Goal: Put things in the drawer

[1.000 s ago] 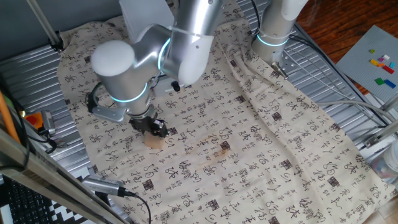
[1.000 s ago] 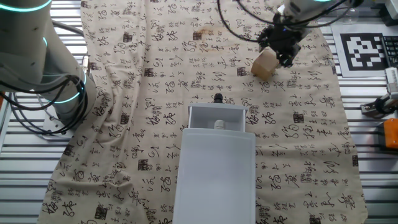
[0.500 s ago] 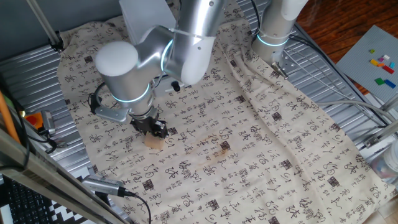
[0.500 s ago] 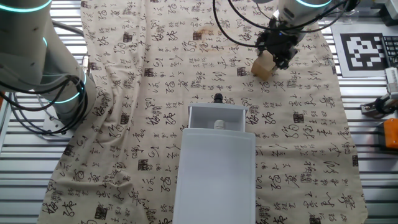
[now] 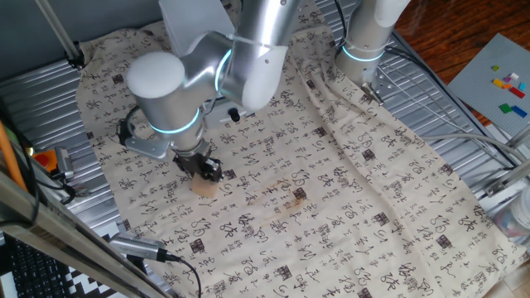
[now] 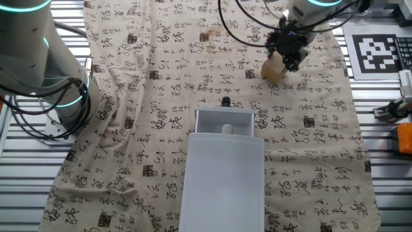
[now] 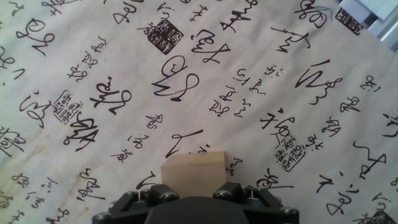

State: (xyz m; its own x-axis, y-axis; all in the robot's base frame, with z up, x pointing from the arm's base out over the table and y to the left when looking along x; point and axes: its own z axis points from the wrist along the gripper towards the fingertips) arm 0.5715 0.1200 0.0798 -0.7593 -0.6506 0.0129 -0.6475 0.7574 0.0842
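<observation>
The tan wooden block (image 5: pixel 204 188) lies on the printed cloth at the near left, and it also shows in the other fixed view (image 6: pixel 274 67). My gripper (image 5: pixel 206 171) is down on it, pointing straight down. In the hand view the block (image 7: pixel 192 168) sits between the two jaws at the bottom edge, and they press against its sides. The gripper (image 7: pixel 193 194) is shut on the block, which still rests on the cloth. The white drawer unit (image 6: pixel 224 169) has its drawer pulled open, with the black knob (image 6: pixel 225 101) at the front and a small white thing (image 6: pixel 226 129) inside.
A second silver arm stands on its base (image 5: pixel 364 45) at the far side. The cloth (image 5: pixel 331 174) has a raised fold running across it. Coloured toy bricks (image 5: pixel 508 85) lie on a grey plate at the far right. An orange item (image 6: pixel 404 136) sits on the slatted table.
The gripper has shifted slightly towards the block and settled over it. The block has stayed in place on the cloth. The drawer has not moved.
</observation>
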